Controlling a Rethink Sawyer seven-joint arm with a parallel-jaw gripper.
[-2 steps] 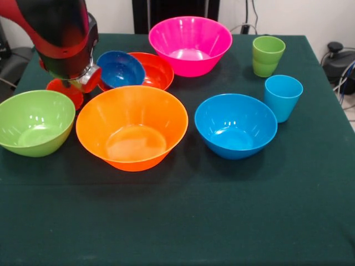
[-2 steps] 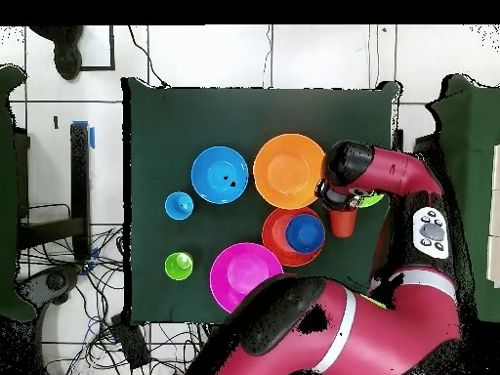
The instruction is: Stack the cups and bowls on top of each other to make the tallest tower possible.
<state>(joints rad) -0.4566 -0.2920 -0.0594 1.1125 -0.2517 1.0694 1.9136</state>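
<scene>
While the arm (image 1: 58,33) bends low over the orange cup (image 1: 65,91) beside the green bowl (image 1: 34,122), its end effector's grip cannot be told.

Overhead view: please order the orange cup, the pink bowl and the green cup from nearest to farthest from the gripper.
1. orange cup, directly under the gripper
2. pink bowl, lower middle
3. green cup, far left

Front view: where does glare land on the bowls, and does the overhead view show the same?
Front view: soft white highlights sit inside the pink bowl, orange bowl, blue bowl and green bowl, with faint shadows on the cloth beneath them. Overhead view: the bowls look flat and evenly lit with hardly any glare, and the arm hides most of the green bowl.
</scene>
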